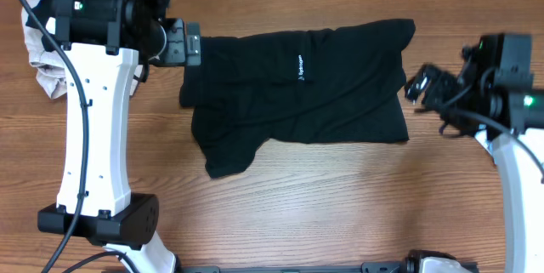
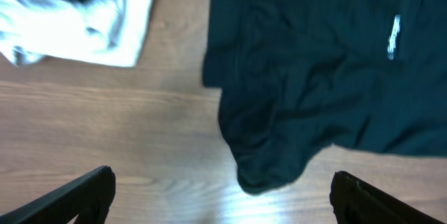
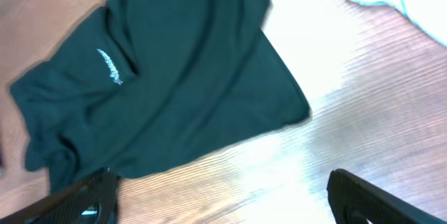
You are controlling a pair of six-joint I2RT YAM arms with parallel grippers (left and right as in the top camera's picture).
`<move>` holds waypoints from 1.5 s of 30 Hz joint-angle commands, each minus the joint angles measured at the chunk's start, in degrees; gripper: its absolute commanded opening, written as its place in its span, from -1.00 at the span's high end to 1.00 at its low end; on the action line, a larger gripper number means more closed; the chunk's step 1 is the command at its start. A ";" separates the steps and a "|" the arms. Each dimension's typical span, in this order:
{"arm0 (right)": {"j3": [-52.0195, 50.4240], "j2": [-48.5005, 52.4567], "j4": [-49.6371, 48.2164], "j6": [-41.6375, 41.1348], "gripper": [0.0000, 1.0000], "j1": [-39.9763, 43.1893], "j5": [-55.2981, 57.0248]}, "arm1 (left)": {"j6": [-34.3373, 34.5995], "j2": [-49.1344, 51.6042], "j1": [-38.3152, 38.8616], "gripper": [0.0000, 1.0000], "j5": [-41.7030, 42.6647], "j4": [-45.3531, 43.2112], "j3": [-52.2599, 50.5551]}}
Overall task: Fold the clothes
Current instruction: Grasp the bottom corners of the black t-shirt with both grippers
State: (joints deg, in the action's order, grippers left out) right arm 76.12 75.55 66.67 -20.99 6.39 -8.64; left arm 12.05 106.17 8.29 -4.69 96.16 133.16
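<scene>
The left gripper (image 1: 192,48) hovered with jaws spread wide and empty at the left end of the black shirt (image 1: 297,94). The right gripper (image 1: 422,86), equally agape, sat just off its right end (probably so each could take an end for folding). The shirt lay spread near the far edge, and a pale cloth (image 1: 42,60) lay bunched at the far left corner.
</scene>
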 commanded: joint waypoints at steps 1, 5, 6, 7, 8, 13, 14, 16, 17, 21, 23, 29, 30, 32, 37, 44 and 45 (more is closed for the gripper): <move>-8.33 -0.76 -2.62 -3.32 -1.00 0.37 1.95 | 2.64 -0.20 1.25 -0.99 1.97 -0.37 -6.95; -15.08 -0.52 -8.37 -3.30 -1.00 0.37 0.90 | 4.17 -0.50 2.56 -1.00 1.84 -3.43 -16.94; -16.04 -0.52 -9.46 -3.30 -1.00 0.37 0.87 | 4.94 -0.70 2.93 -1.00 1.77 -4.37 -19.74; -16.70 -0.52 -10.25 -3.28 -1.00 0.37 0.92 | 5.57 -1.05 3.37 -0.99 1.79 -5.42 -22.67; -16.92 -0.52 -10.73 -3.26 -1.00 0.37 0.94 | 6.23 -1.60 3.82 -1.00 1.81 -6.60 -25.70; -16.92 -0.33 -13.20 -2.12 -1.00 0.37 1.16 | 9.01 -7.80 6.36 -0.99 3.82 -14.91 -41.90; -16.92 -0.13 -13.84 -1.68 -0.97 0.37 1.14 | 9.60 -9.62 6.86 -0.96 4.46 -17.27 -45.51; -16.92 0.52 -15.10 -1.55 -0.90 0.37 1.14 | 11.52 -13.11 7.65 -0.92 4.85 -21.59 -52.50; -16.92 0.92 -15.65 -1.55 -0.87 0.37 1.09 | 12.92 -14.75 7.89 -0.90 5.03 -23.54 -55.98; -16.92 2.16 -16.74 -1.53 -0.75 0.37 1.11 | 15.30 -18.25 7.85 -0.75 7.45 -31.65 -67.49; -16.92 2.80 -17.22 -1.55 -0.70 0.37 1.11 | 15.41 -17.94 7.87 -0.72 8.63 -35.98 -71.49; -16.92 4.92 -17.29 -1.55 -0.62 0.37 1.09 | 15.39 -17.27 7.89 -0.48 12.22 -45.51 -80.30; -16.92 5.27 -17.20 -1.55 -0.63 0.37 1.09 | 15.32 -17.27 7.89 -0.45 12.00 -45.68 -81.07; -16.92 5.79 -17.25 -1.55 -0.62 0.37 1.11 | 14.84 -17.25 7.87 -0.40 11.21 -45.99 -82.29; -16.92 6.60 -17.81 -1.55 -0.62 0.37 1.09 | 14.75 -17.07 7.87 -0.31 9.20 -50.31 -86.16; -16.92 6.99 -17.68 -1.55 -0.61 0.37 1.09 | 14.73 -14.40 7.85 -0.08 8.52 -57.29 -87.43; -16.92 7.04 -17.46 -1.55 -0.61 0.37 1.07 | 14.75 -13.99 7.85 0.00 8.24 -58.14 -87.43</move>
State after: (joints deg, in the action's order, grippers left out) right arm 58.96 82.15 49.17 -22.65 6.39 -8.10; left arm 26.87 90.98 16.14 4.73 39.27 46.04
